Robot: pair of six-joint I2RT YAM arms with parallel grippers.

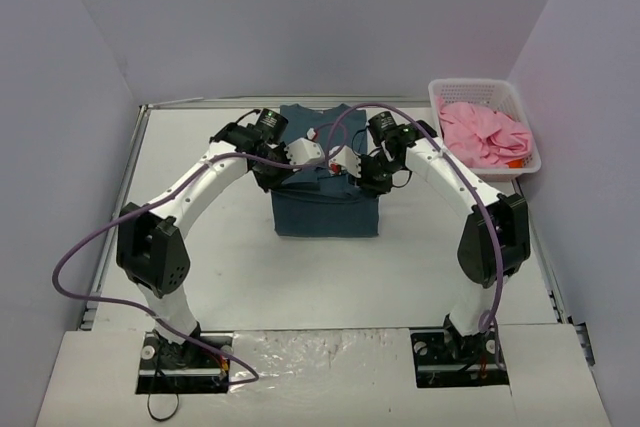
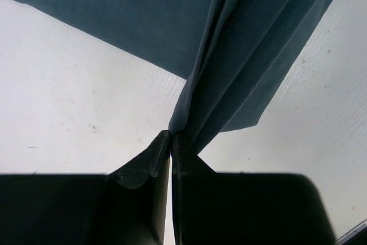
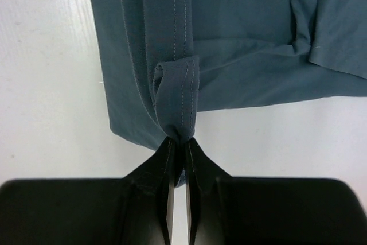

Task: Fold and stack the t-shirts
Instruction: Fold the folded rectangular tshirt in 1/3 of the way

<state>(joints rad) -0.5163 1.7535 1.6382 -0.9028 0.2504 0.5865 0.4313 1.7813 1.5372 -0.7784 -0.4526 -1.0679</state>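
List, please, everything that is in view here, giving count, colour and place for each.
teal-blue t-shirt: one, dark teal-blue, partly folded at the table's middle.
pink t-shirt: one, pink, crumpled in the basket.
basket: one, white lattice, table's far right corner.
table: one, white, under everything.
cables: two, purple, one along each arm.
arms: two, white and black, bases at the near edge.
left gripper: one, black, shut on the teal-blue t-shirt's edge.
right gripper: one, black, shut on its hem.

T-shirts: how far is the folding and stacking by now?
Done: the blue shirt looks like a partly folded rectangle. In hand: the left end effector and the right end effector each pinch its cloth, mid-fold. Left: the pink shirt lies crumpled in the basket; nothing is stacked.
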